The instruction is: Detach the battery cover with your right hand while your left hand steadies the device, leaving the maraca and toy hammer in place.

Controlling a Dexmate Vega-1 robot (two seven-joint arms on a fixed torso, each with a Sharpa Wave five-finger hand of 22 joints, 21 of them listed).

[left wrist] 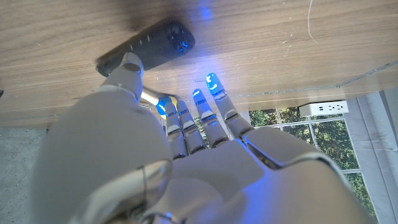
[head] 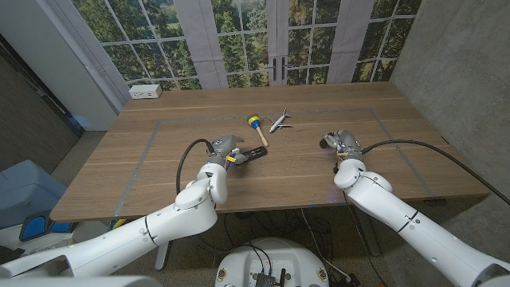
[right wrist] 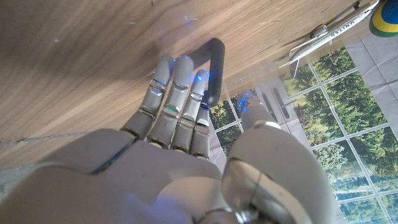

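Note:
The black remote-like device (head: 253, 154) (left wrist: 149, 45) lies on the wooden table (head: 159, 171) just ahead of my left hand (head: 223, 153) (left wrist: 186, 162). That hand's thumb touches the device's near end while its fingers (left wrist: 208, 109) spread beside it on the wood. My right hand (head: 341, 144) (right wrist: 186, 143) is well off to the right, about level with the left. It pinches a thin dark curved strip, the battery cover (right wrist: 215, 68), between thumb and fingers (right wrist: 177, 87). The maraca (head: 256, 127) (right wrist: 384, 18), with a blue and yellow head and wooden handle, lies behind the device.
A small white toy plane (head: 278, 121) (right wrist: 329, 31) lies right of the maraca. A white power strip (head: 146, 92) (left wrist: 322, 109) sits at the table's far left corner. Windows stand behind the table.

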